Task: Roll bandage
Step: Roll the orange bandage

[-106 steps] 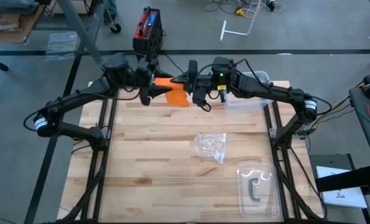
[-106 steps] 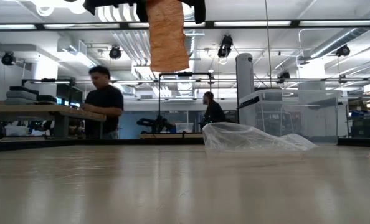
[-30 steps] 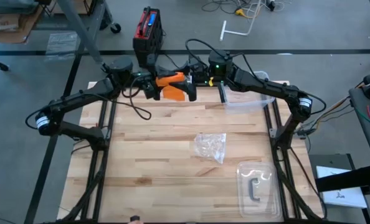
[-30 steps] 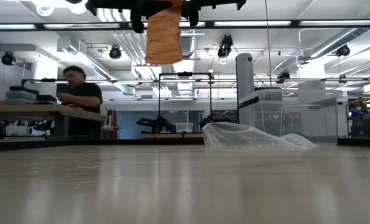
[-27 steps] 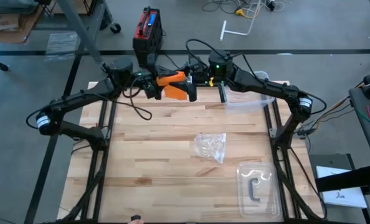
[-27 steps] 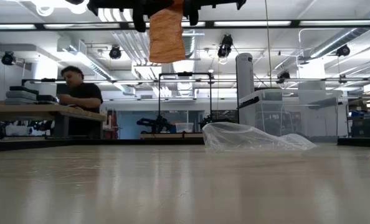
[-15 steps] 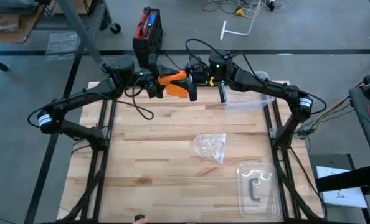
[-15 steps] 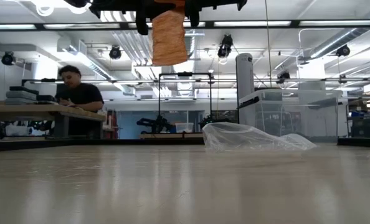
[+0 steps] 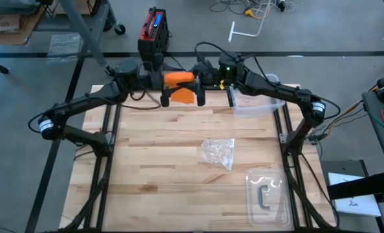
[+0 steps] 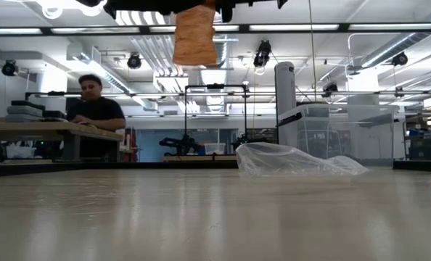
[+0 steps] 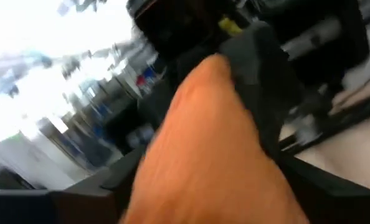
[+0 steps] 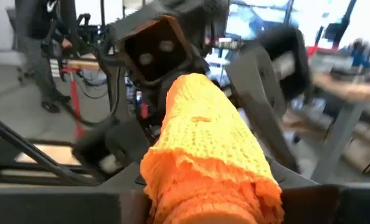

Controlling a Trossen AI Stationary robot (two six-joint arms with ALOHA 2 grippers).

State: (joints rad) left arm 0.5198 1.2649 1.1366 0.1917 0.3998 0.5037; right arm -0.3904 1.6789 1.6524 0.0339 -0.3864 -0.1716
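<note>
— Where is the bandage [image 9: 178,78]?
— High above the desk's [image 9: 179,162] far edge, partly rolled, a loose tail hanging. The left gripper [image 9: 161,84] and right gripper [image 9: 198,83] each pinch one end in their jaws.
— The risk?
— If either pinch slackens, I'd expect the roll to unwind or drop.

Even overhead light fills the high view, with soft shadows under the arms. In the low view, ceiling strip lights [image 10: 295,27] glare and the near tabletop [image 10: 215,217] blurs. The left wrist view is smeared throughout (bright window glare); the right wrist background is soft.
</note>
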